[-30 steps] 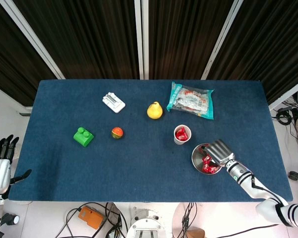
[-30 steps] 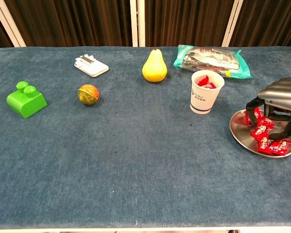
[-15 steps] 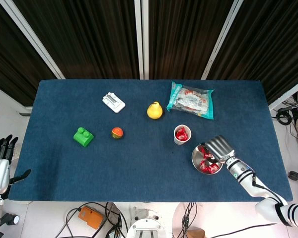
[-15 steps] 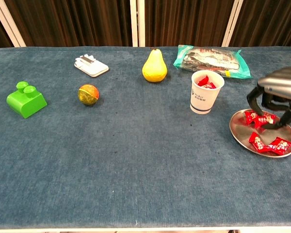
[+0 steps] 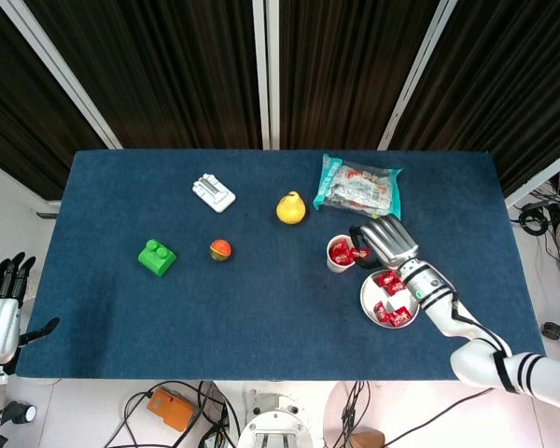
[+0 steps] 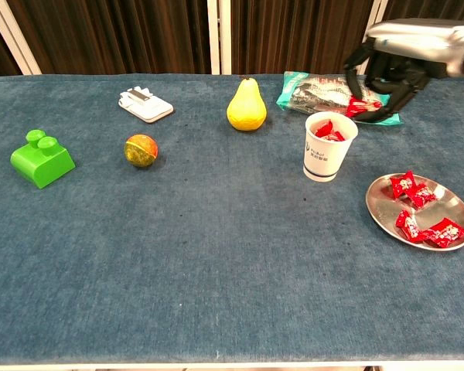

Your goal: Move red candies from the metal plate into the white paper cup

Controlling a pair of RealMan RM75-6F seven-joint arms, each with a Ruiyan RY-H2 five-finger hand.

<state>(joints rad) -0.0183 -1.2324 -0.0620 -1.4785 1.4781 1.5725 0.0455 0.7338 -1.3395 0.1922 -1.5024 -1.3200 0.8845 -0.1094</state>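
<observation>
A red candy (image 6: 363, 106) is up in the air, pinched in the fingertips of the right robot hand (image 6: 394, 63), raised above and just to the right of the white paper cup (image 6: 328, 147). In the head view that candy (image 5: 358, 252) sits right at the cup's (image 5: 339, 264) right rim, so this looks like the carry-and-drop step, nearly at its end. The cup already has red candies (image 6: 327, 130) inside it. Just to its right on the blue bench (image 6: 216, 255), the metal plate (image 6: 456, 207) has several more red candies (image 6: 417, 212) lying on it, apart from the cup but close by.

Next move, as I read it: bring the fingertips squarely over the cup's mouth, open them, and let the candy fall in. The cup is light paper and could tip if the robot hand clips its rim, so a drop from above seems safer than lowering into it. Then it is back to the plate for another.

The left robot hand (image 5: 0, 299) hangs off the bench's left edge, fingers apart, holding nothing.

Further out: a yellow pear (image 6: 246, 106), a clear snack bag (image 6: 332, 94) behind the cup, a small red-and-green ball (image 6: 141, 150), a green block (image 6: 40, 158) and a white buckle-like piece (image 6: 145, 103).
</observation>
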